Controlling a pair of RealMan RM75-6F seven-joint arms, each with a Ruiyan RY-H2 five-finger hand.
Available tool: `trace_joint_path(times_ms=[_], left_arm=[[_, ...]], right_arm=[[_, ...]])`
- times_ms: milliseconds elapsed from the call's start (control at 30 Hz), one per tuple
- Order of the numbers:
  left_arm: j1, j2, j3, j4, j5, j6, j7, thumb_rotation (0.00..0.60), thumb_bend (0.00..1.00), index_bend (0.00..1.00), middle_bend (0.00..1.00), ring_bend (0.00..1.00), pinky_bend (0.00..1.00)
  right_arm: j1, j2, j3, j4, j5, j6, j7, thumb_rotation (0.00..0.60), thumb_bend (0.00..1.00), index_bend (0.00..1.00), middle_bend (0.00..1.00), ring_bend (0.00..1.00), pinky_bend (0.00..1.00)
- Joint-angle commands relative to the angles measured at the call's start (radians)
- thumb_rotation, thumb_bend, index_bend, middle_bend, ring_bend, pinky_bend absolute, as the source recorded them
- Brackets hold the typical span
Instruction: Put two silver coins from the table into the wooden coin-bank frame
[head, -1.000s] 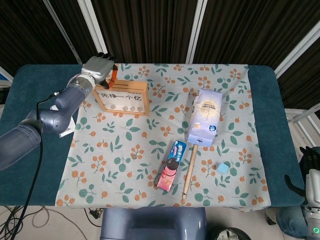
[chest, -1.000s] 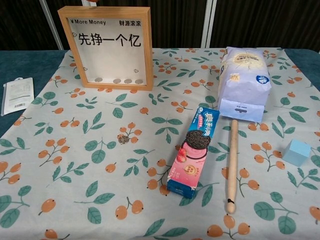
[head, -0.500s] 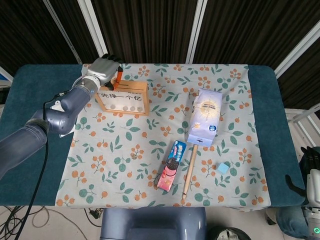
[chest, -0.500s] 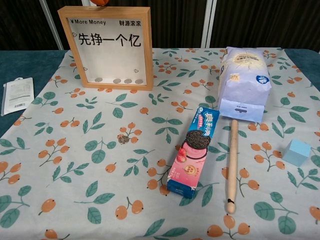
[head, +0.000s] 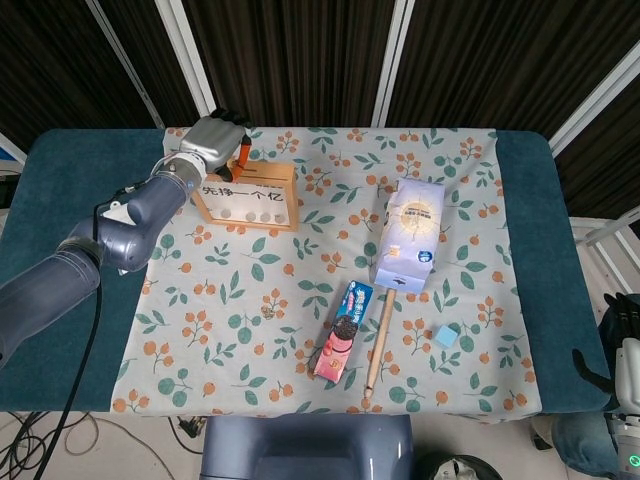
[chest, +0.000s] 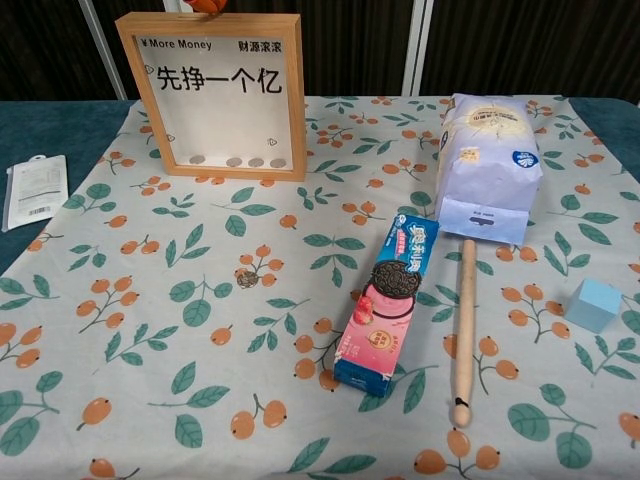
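Observation:
The wooden coin-bank frame (head: 246, 195) stands upright at the back left of the cloth, and several silver coins (chest: 235, 161) lie along its bottom inside. One silver coin (chest: 246, 279) lies on the cloth in front of it, also visible in the head view as the coin (head: 267, 312). My left hand (head: 215, 140) hovers at the frame's top edge with its fingers curled, holding an orange object (chest: 207, 5) just above the slot. Whether it pinches a coin is hidden. My right hand (head: 622, 325) hangs off the table's right side, barely in view.
A white-blue bag (chest: 487, 165), a pink biscuit box (chest: 388, 300), a wooden stick (chest: 464, 325) and a light-blue cube (chest: 593, 303) sit on the right half. A white packet (chest: 33, 190) lies at the left edge.
My left hand has shifted slightly right along the frame's top edge; the orange object it holds now shows above the frame in the chest view. Nothing else moved.

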Motion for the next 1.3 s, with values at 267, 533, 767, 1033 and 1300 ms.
trace_joint_path(times_ms=[267,533,767,1033,1300], left_arm=[[-0.014,-0.002,0.025,-0.003,0.0,0.0,-0.003,0.6,0.4,0.57,0.11,0.0,0.0],[-0.019,-0.015,0.04,0.01,-0.001,0.016,0.003,0.6,0.38,0.56,0.11,0.0,0.0],[-0.025,-0.02,0.048,0.011,-0.009,0.024,0.01,0.6,0.34,0.54,0.1,0.0,0.0],[-0.032,-0.027,0.06,0.013,-0.025,0.028,0.02,0.6,0.33,0.53,0.1,0.0,0.0],[-0.035,-0.028,0.059,0.005,-0.024,0.035,0.021,0.6,0.31,0.56,0.1,0.0,0.0]], right_arm=[[0.0,0.001,0.002,-0.004,0.01,-0.003,-0.004,0.6,0.37,0.11,0.09,0.05,0.0],[0.0,0.001,0.004,-0.006,0.016,-0.004,-0.005,0.6,0.37,0.11,0.09,0.05,0.0],[0.0,0.001,0.005,-0.008,0.019,-0.005,-0.005,0.6,0.37,0.11,0.09,0.05,0.0],[0.0,0.002,0.005,-0.011,0.024,-0.008,-0.007,0.6,0.37,0.11,0.09,0.05,0.0],[-0.001,0.002,0.008,-0.013,0.028,-0.006,-0.004,0.6,0.37,0.11,0.09,0.05,0.0]])
